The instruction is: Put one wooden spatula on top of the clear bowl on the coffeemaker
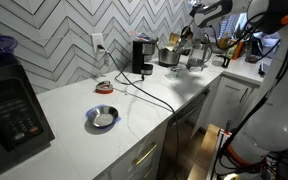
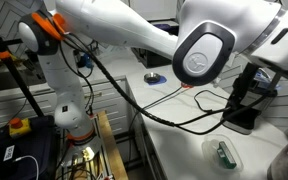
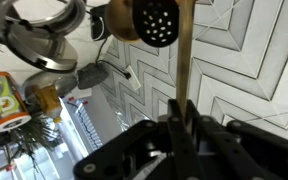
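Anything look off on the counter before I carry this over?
Only the black power cord from the wall outlet stands out: it trails loose across the counter toward the front edge rather than lying along the wall. The wooden spatula sits straight in the gripper.

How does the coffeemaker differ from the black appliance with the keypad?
The coffeemaker is small and upright; the keypad appliance is far bulkier. The coffeemaker stands farther along the counter, against the tiled wall; the keypad appliance sits at the near end, cut off by the frame. Both are black.
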### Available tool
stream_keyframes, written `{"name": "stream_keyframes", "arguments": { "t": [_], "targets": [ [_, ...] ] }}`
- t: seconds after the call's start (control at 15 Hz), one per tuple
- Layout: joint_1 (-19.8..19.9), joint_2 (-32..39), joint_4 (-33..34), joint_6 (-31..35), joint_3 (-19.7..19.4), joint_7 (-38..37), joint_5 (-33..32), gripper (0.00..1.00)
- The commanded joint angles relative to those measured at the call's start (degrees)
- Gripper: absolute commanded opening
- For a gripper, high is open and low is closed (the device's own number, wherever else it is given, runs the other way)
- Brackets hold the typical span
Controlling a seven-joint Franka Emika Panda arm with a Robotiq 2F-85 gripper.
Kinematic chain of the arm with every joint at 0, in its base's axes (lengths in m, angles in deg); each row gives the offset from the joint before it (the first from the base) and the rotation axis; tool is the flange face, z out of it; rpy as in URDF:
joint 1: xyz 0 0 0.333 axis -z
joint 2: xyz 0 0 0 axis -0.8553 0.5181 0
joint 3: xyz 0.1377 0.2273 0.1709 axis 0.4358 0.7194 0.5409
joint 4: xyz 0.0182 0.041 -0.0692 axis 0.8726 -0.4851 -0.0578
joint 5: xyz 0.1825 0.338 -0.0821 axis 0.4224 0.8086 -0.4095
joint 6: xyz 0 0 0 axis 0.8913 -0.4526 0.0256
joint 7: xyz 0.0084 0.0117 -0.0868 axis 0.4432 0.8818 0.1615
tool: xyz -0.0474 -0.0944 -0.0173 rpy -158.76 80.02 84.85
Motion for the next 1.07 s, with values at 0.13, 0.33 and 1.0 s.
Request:
{"name": "stream_keyframes", "arguments": {
  "t": [0.13, 0.33, 1.0],
  "targets": [
    [1.4, -19.9, -13.2, -5.2, 3.9, -11.6, -9.1, 0.02],
    [1.2, -27.1, -16.1, -6.3, 8.7, -13.7, -7.3, 0.02],
    [5.4, -25.6, -14.6, -4.2, 20.2, 3.8, 19.0, 0.09]
  ]
}}
